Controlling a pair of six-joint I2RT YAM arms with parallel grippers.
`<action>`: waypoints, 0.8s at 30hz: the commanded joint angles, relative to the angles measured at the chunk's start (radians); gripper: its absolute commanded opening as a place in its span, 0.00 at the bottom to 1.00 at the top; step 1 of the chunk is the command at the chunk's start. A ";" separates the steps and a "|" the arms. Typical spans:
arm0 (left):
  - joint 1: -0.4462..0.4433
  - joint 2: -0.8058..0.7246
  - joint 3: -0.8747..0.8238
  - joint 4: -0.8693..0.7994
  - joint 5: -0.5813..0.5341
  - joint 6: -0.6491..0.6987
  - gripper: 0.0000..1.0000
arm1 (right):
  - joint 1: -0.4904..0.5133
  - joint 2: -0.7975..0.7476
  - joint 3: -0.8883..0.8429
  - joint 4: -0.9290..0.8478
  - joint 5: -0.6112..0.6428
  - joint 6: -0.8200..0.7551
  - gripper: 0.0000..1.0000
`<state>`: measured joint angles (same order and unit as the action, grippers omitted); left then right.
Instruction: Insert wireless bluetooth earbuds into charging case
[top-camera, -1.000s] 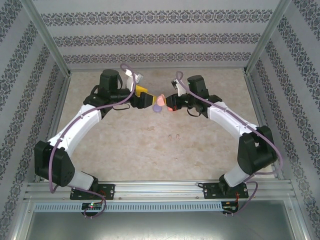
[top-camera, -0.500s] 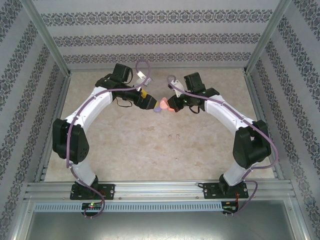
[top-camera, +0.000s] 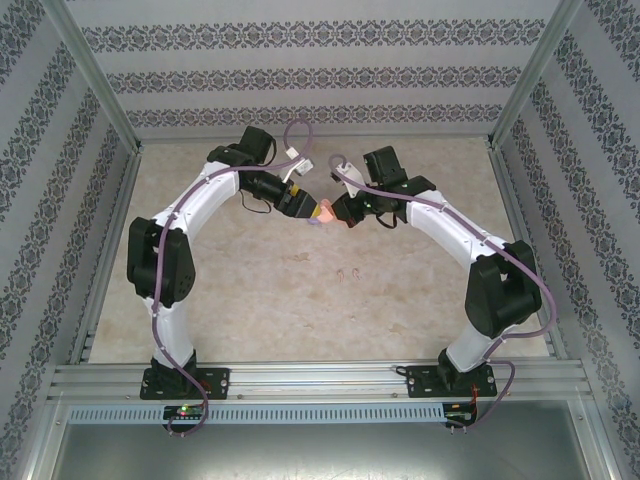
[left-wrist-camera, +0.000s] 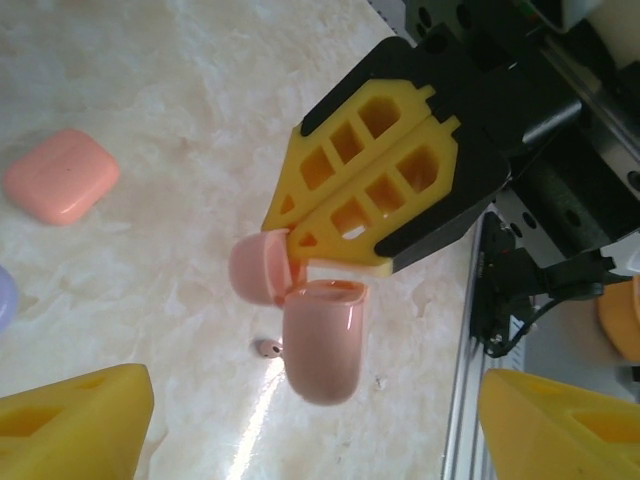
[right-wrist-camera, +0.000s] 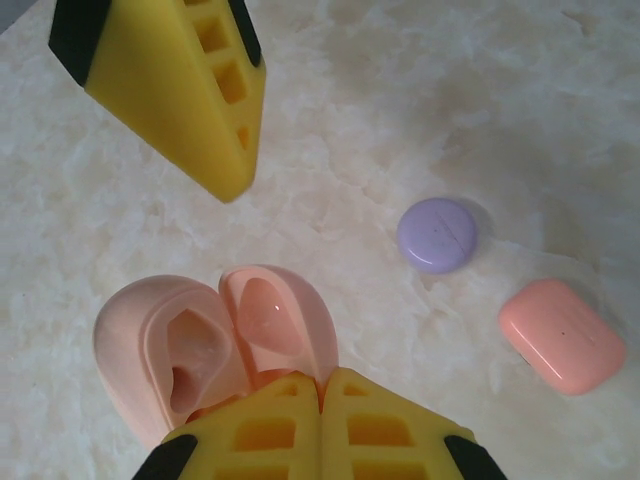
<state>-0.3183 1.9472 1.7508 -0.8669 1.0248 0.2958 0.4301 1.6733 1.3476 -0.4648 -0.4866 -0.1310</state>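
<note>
Both arms are built alike. The left arm (top-camera: 195, 205) and the right arm (top-camera: 450, 230) have smooth white link shells joined by bulky black joint housings, and each stands on a black base plate (top-camera: 185, 383). A thin purple cable (top-camera: 548, 298) trails loosely along each arm. The left end effector (top-camera: 308, 208) and the right end effector (left-wrist-camera: 300, 232) carry yellow wedge-shaped fingers (left-wrist-camera: 380, 170), cut with a lattice of rectangular pockets and seated in angular black mounts (left-wrist-camera: 480, 150).

Left fingers (left-wrist-camera: 70, 420) apart, right fingers (right-wrist-camera: 262, 432) together.
</note>
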 joint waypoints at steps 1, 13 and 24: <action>0.008 0.022 0.045 -0.074 0.077 0.052 0.82 | 0.012 -0.008 0.039 -0.003 -0.029 -0.006 0.00; 0.008 0.048 0.050 -0.105 0.115 0.066 0.77 | 0.027 -0.012 0.061 -0.002 -0.039 0.004 0.00; 0.007 0.064 0.064 -0.134 0.139 0.088 0.63 | 0.042 0.000 0.082 -0.005 -0.039 0.011 0.00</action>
<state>-0.3187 1.9934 1.7863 -0.9539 1.1267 0.3416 0.4580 1.6730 1.3941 -0.4679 -0.5053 -0.1299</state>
